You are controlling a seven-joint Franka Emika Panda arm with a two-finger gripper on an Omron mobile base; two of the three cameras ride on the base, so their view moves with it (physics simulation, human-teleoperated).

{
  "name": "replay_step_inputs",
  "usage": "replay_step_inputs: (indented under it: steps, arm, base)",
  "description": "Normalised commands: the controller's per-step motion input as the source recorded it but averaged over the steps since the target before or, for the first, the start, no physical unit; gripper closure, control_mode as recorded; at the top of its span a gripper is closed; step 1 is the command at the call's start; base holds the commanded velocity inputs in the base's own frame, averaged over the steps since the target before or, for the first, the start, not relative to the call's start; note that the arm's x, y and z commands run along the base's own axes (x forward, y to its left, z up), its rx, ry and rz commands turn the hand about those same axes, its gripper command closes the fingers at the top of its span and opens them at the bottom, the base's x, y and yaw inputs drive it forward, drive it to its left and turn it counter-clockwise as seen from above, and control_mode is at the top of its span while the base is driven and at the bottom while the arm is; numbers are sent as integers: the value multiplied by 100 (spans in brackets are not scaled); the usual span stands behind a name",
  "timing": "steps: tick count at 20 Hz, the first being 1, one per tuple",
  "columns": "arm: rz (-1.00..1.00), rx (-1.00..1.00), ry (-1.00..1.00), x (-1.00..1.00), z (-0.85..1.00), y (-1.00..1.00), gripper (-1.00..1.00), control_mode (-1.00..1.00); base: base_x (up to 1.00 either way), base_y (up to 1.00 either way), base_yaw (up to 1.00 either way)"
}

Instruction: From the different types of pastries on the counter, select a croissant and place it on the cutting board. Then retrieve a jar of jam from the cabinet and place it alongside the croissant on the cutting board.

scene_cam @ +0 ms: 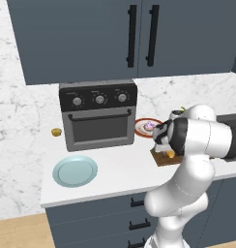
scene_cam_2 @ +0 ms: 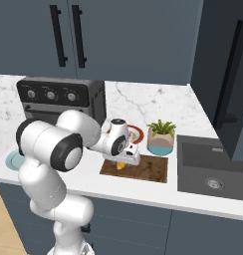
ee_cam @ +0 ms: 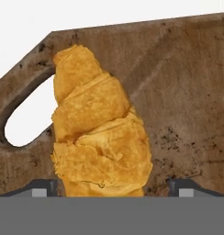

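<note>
1. Cabinet (scene_cam: 139, 36): doors shut at 12 o'clock above the counter (scene_cam: 120, 174). The jar of jam is presumably inside. Judgement: the door swing could foul the arm if it is approached from too close.
2. Toaster oven (scene_cam: 98, 116): stands at 9 o'clock of the cutting board (scene_cam_2: 151, 169). Judgement: a wide swing up to the cabinet risks clipping it.
3. Potted plant (scene_cam_2: 161, 137): just beside the board's far edge, at 12 o'clock. Judgement: knock hazard on lifting away.
4. Cutting board: lies on the counter, handle hole at 9 o'clock in the hand view.
5. Gripper (ee_cam: 112, 186): low over the board, fingertips spread wide on either side of the croissant, gripping nothing.
6. Croissant (ee_cam: 98, 128): resting on the board near the hole. Judgement: a slanted retreat could drag it off the board.
</note>
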Motion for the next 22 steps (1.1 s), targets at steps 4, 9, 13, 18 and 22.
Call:
replay_step_inputs:
  steps: [4,9,13,18,22]
  arm:
    - [-3,0,-1,1,59,0,-100,-100]
    - [-1,0,4,0,93,0,-100,-100]
    - [0,3,7,-79,81,-4,-100,-100]
    - [1,5,2,-96,60,-3,-100,-100]
    - [7,3,7,-71,5,0,-100,-100]
  base:
    - [0,0,0]
    - [0,0,0]
    - [0,0,0]
    - [0,0,0]
    - [0,0,0]
